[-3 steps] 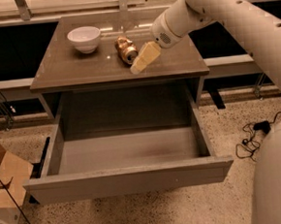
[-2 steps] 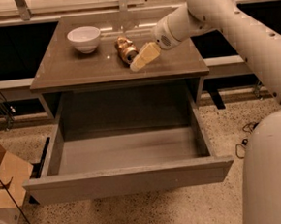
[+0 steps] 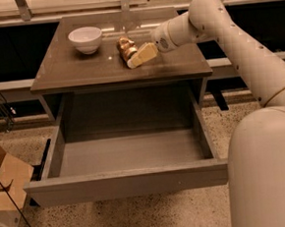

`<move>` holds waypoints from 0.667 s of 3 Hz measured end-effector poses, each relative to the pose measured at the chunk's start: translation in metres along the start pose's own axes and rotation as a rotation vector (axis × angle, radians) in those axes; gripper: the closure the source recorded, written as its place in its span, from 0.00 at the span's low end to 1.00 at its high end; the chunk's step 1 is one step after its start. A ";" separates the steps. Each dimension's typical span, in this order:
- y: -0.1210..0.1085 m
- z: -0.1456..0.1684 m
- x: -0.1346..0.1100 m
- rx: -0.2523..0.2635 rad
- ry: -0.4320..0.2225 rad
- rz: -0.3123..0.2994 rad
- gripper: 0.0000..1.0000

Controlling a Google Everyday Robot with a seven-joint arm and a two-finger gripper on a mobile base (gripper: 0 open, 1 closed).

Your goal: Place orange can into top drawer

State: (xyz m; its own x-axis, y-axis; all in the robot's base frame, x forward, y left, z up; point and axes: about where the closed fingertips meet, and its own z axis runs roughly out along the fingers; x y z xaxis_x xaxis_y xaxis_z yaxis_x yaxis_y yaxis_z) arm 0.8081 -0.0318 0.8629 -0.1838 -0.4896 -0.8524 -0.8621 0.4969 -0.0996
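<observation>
The orange can (image 3: 124,47) lies on its side on the brown cabinet top (image 3: 80,71), right of the white bowl. My gripper (image 3: 134,59) reaches in from the right, with its cream fingers (image 3: 143,55) lying against the can's near right side. The top drawer (image 3: 128,180) is pulled fully out below the cabinet top; its grey inside holds nothing.
A white bowl (image 3: 85,39) stands on the cabinet top at the back left. A cardboard box (image 3: 3,188) sits on the floor at the left of the drawer. My white arm (image 3: 247,63) fills the right side. Black cables run along the floor at left.
My gripper has shifted slightly left and closer to the can. The can and drawer have not moved.
</observation>
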 end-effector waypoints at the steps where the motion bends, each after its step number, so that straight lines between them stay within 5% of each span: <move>1: 0.005 0.033 -0.005 -0.051 -0.029 0.020 0.00; 2: 0.011 0.053 -0.006 -0.082 -0.033 0.038 0.00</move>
State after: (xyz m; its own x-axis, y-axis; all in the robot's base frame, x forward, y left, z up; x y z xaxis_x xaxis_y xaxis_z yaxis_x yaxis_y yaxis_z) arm 0.8253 0.0148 0.8401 -0.2024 -0.4473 -0.8712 -0.8910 0.4532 -0.0257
